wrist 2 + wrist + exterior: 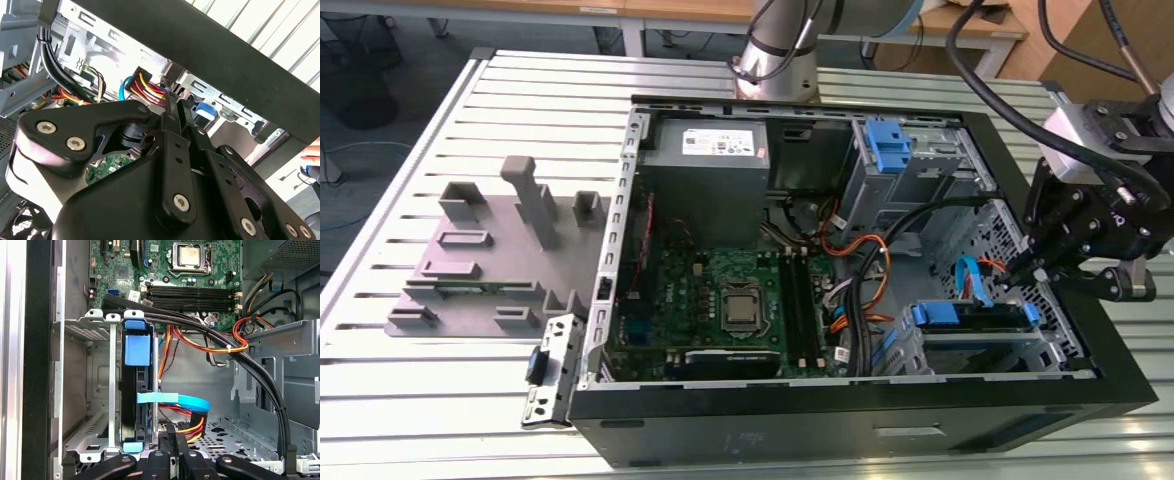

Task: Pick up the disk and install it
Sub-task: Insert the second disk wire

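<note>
- Disk (134, 390) with blue carrier rails stands seated in the lower drive cage (95, 390) of the open computer case (1067, 390); the install step looks nearly complete.
- Claw (1027, 283) hovers just beside the cage, near the blue data cable (175, 401).
- Claw fingers meet, closed, gripping nothing visible.
- Next move calls for confirming the disk is fully home.

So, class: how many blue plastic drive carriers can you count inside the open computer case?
2. One blue carrier sits in the far bay beside the power supply; the other holds the disk in the near bay cage, close to the gripper. Cables may hide others.
</note>
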{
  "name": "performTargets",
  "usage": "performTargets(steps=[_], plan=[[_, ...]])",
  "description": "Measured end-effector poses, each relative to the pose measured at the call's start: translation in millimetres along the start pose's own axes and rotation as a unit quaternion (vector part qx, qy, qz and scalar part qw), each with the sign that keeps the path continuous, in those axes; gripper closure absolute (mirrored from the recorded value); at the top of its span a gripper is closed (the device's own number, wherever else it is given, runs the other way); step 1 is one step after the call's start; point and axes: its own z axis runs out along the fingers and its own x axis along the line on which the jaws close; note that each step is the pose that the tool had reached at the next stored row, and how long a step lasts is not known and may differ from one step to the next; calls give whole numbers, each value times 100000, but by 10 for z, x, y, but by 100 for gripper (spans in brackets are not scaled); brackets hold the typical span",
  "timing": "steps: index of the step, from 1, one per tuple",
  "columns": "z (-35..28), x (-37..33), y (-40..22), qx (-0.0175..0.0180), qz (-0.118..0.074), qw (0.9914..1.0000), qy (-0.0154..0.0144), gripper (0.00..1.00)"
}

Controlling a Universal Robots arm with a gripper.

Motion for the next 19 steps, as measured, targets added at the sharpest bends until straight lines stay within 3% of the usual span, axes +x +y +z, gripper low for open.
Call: performTargets(steps=[11, 19], plan=[[-1, 6, 5, 36, 4, 100000, 6, 84], [-12, 139, 21, 170, -68, 100000, -45, 84]])
